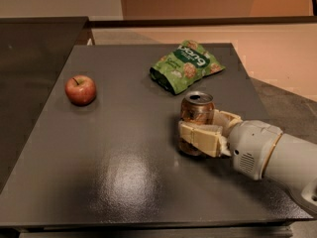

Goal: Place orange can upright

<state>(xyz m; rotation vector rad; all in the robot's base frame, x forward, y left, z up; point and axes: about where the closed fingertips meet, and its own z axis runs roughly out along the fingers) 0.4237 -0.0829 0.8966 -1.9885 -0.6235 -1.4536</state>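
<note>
The orange can (197, 110) stands upright on the dark table (124, 172), right of centre, silver top with pull-tab facing up. My gripper (205, 130) comes in from the right on a white arm, with its cream fingers (198, 138) closed around the can's lower body. The near finger hides the can's lower front. The can's base looks to be at the table surface.
A green snack bag (185, 66) lies just behind the can. A red apple (80, 89) sits at the left of the table. A second dark surface (29, 53) adjoins on the far left. The table's right edge is close to my arm.
</note>
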